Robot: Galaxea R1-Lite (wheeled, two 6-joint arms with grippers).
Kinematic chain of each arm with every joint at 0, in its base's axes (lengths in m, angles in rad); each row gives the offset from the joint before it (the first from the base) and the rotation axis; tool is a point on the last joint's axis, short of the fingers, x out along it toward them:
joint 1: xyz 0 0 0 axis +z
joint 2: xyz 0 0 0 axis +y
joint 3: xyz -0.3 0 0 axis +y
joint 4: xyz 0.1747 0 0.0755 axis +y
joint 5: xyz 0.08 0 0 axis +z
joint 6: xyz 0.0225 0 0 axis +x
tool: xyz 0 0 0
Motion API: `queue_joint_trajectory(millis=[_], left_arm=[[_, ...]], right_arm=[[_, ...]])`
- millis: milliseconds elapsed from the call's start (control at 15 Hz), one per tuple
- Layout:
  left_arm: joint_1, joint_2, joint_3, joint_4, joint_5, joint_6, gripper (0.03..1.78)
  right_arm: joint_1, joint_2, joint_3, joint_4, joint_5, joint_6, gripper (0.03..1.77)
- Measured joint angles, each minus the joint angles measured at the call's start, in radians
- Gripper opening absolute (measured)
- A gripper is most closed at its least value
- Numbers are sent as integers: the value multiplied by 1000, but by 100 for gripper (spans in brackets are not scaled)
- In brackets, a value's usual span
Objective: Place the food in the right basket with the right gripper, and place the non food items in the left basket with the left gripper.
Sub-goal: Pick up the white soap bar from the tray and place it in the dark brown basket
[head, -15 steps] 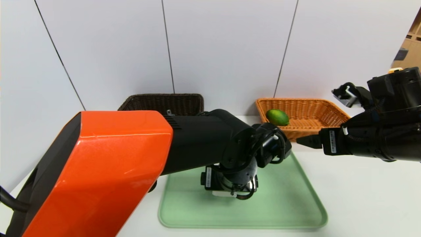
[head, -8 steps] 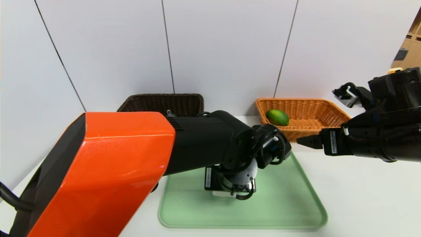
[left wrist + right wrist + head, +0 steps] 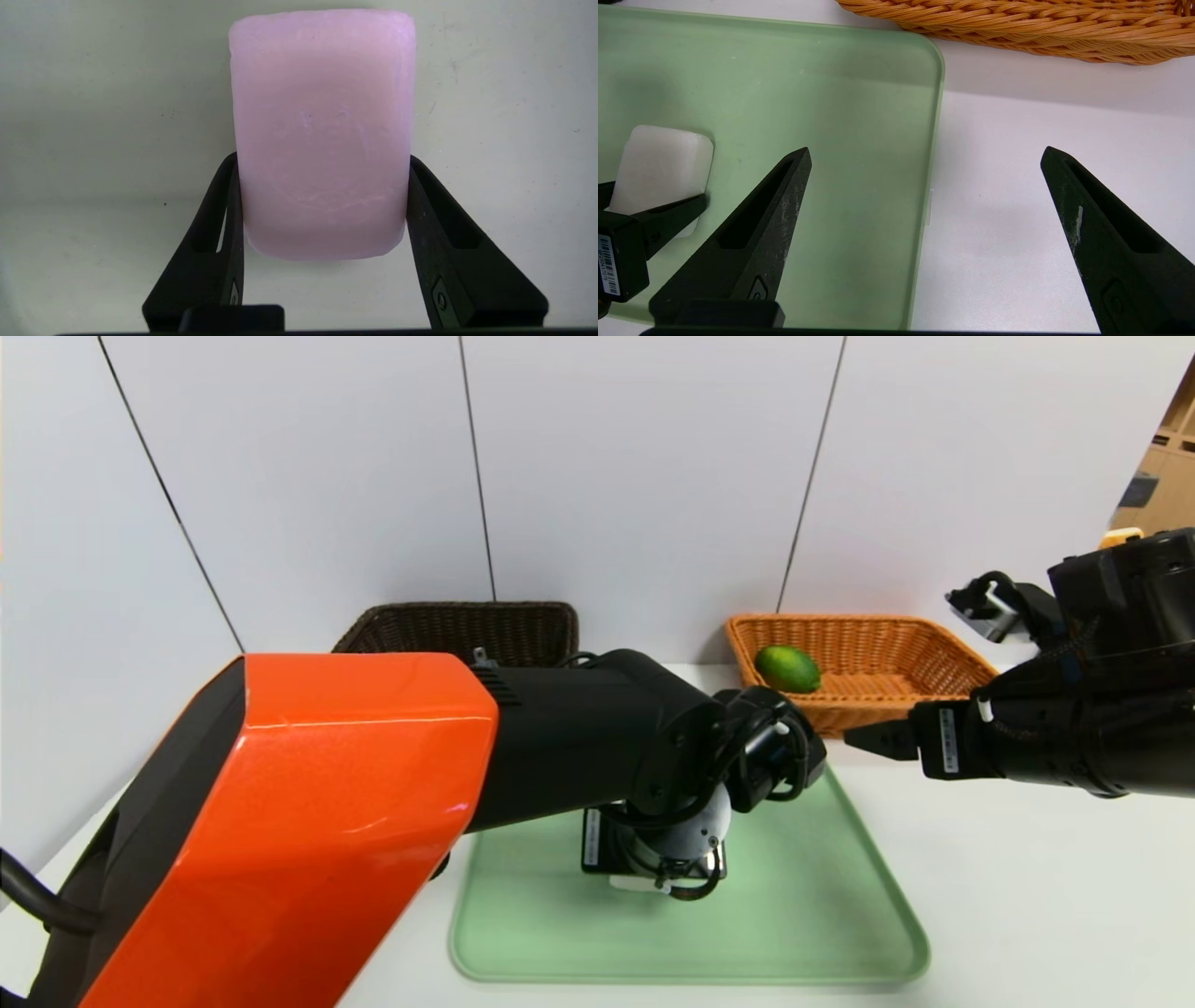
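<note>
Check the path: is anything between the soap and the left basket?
Nothing visible. The left gripper is shut on the soap on the green tray; the dark basket sits beyond, partly hidden behind the left arm.

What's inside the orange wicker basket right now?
A green lime lies at the left end of the orange wicker basket. The rest of the visible floor looks bare; the right gripper hides part of the near wall.
</note>
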Motion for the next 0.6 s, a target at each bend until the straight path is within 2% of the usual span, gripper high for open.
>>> queue_joint_trajectory(millis=[467,600], left_arm=[[23,-83,0,8,23,9,98],[36,-117,0,8,48,13,98]], right_arm=[[-1,-3,6,-1,0,1,169],[-1,-8,7,0,0,1,169]])
